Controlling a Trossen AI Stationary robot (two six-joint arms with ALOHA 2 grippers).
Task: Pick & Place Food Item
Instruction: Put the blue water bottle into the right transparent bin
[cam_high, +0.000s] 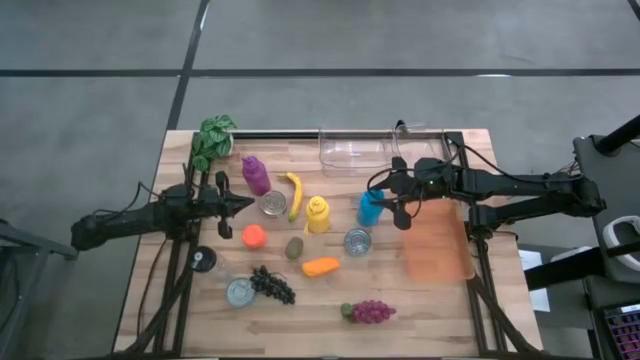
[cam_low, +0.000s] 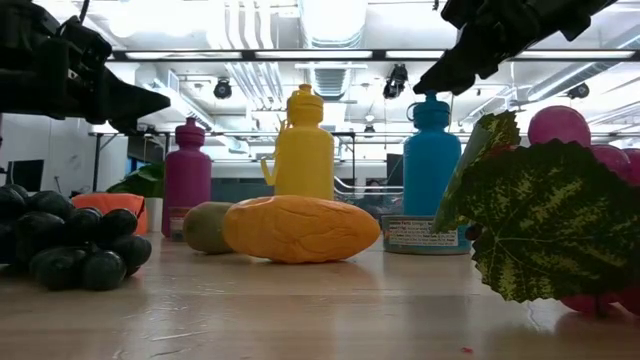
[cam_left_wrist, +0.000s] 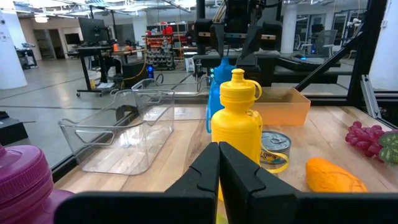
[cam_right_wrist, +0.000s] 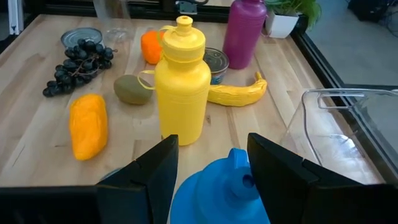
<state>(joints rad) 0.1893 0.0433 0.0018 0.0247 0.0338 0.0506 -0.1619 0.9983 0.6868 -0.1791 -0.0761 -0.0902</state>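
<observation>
A blue bottle (cam_high: 370, 207) stands upright on the table beside a yellow bottle (cam_high: 317, 214). My right gripper (cam_right_wrist: 213, 146) is open and hovers at the blue bottle's top (cam_right_wrist: 233, 168), one finger on either side of the cap; no touch shows. In the low view it hangs above the blue bottle (cam_low: 432, 150). Food lies around: a banana (cam_high: 294, 195), a kiwi (cam_high: 294, 247), an orange oblong fruit (cam_high: 320, 266), a small orange fruit (cam_high: 254, 236), dark grapes (cam_high: 272, 285) and purple grapes (cam_high: 370, 311). My left gripper (cam_high: 243, 203) is shut at the table's left, above the tabletop.
A clear plastic bin (cam_high: 355, 150) stands at the far edge and an orange tray (cam_high: 437, 248) lies at the right. A purple bottle (cam_high: 255, 175), three cans (cam_high: 272, 203) (cam_high: 357, 241) (cam_high: 240, 292) and a potted plant (cam_high: 213, 140) also stand on the table.
</observation>
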